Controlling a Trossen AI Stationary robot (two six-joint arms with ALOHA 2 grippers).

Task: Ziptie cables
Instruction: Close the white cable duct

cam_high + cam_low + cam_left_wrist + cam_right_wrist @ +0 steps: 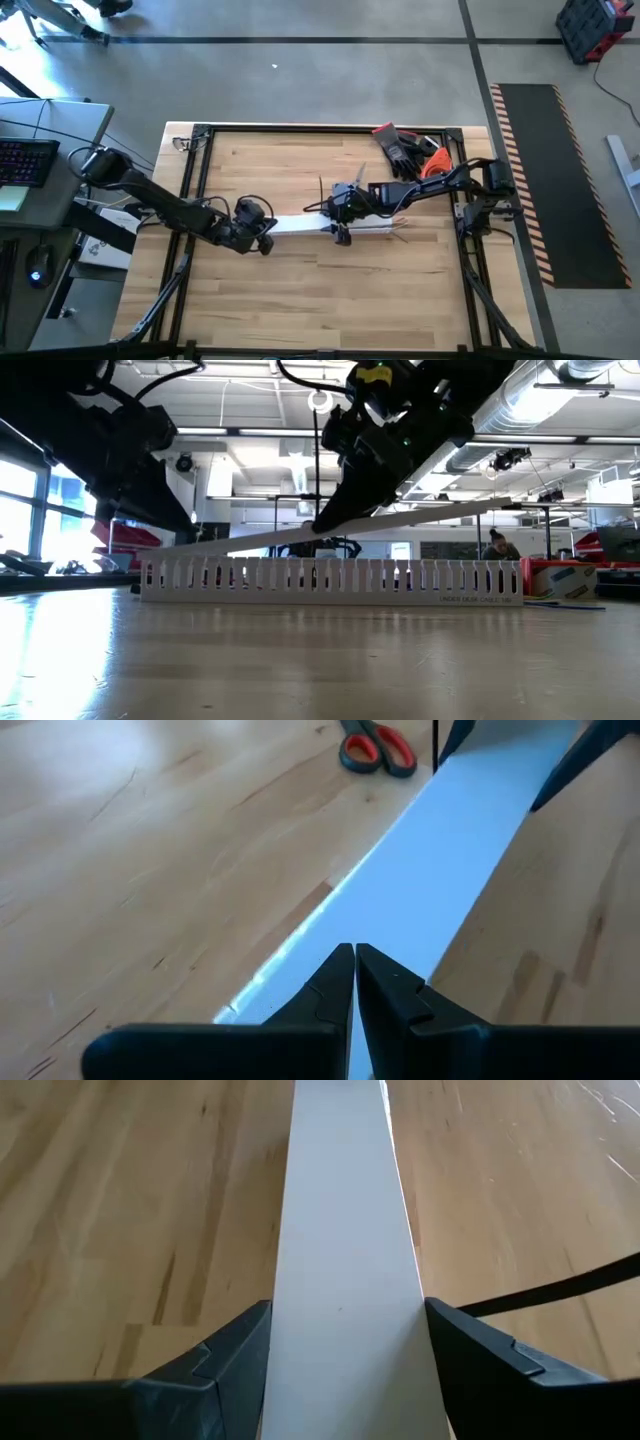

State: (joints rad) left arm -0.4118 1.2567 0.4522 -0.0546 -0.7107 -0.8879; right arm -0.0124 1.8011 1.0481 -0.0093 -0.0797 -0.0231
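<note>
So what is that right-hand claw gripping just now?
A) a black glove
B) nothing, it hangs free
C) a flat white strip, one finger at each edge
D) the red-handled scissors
C: in the right wrist view the right gripper has its two dark fingers against the two edges of the flat white strip, held above the wooden table.
</note>
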